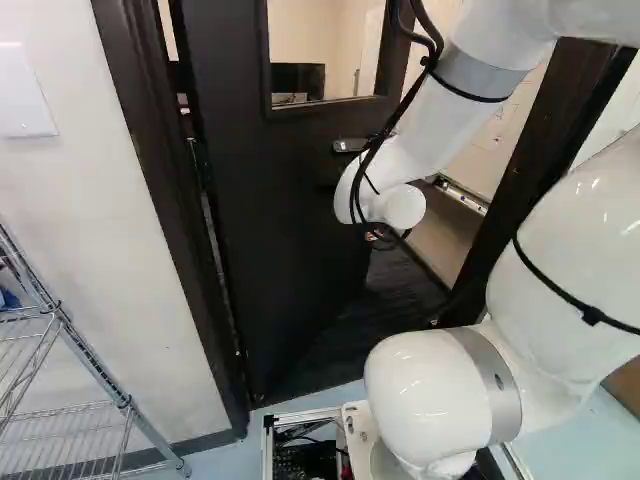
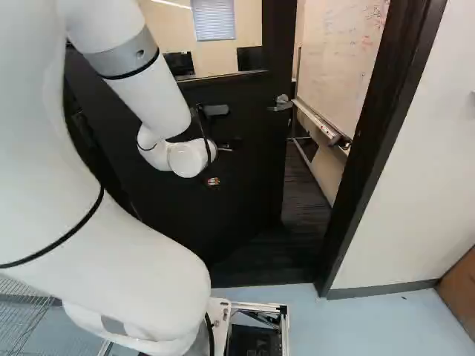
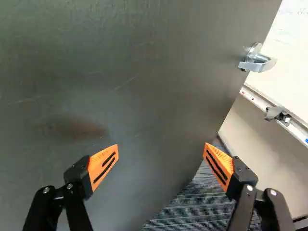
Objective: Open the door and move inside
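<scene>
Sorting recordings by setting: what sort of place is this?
Probably an office or lab: the dark door stands ajar, a whiteboard with writing is beyond it, and what look like monitors show through its window.

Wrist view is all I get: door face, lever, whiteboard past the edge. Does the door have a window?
Observer: Yes, the door has a window in its upper part.
Operator: Is the base through the doorway?
Observer: No, the front rail of the base is over the light blue floor, short of the dark floor inside.
Operator: Anything beside the door on our side?
Observer: A wire shelf, by the wall at the left of the left base view.
</scene>
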Available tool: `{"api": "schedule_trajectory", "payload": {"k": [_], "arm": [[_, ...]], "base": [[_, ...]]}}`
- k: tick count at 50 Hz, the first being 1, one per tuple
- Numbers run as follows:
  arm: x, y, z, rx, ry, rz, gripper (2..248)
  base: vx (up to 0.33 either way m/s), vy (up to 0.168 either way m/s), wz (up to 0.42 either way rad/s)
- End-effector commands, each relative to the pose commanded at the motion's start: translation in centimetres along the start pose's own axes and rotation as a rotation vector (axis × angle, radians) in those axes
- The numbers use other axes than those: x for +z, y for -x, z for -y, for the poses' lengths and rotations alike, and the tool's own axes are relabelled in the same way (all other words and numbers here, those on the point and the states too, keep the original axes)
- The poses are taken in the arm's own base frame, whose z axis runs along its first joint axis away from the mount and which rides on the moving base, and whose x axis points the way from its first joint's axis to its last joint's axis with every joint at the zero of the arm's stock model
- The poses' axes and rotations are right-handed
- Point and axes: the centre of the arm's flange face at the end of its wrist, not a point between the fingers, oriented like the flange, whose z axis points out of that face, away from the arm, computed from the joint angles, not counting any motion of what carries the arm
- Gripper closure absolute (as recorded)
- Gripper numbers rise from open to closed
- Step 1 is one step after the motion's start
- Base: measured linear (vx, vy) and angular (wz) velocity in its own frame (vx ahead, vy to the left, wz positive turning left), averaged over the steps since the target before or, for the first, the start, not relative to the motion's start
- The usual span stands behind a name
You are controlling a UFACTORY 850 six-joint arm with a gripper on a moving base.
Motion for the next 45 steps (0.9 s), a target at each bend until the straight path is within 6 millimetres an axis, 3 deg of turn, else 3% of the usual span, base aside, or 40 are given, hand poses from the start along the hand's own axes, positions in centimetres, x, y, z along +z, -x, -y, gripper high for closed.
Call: {"api": "schedule_trajectory", "payload": {"k": [24, 45], "arm": [[0.4, -0.2, 0.0, 0.004, 0.003, 0.001, 3], [4.1, -1.5, 1.0, 0.010, -0.014, 0.002, 3]], "base": [[0.000, 0.000, 0.000], [0.000, 0.000, 0.000]]}}
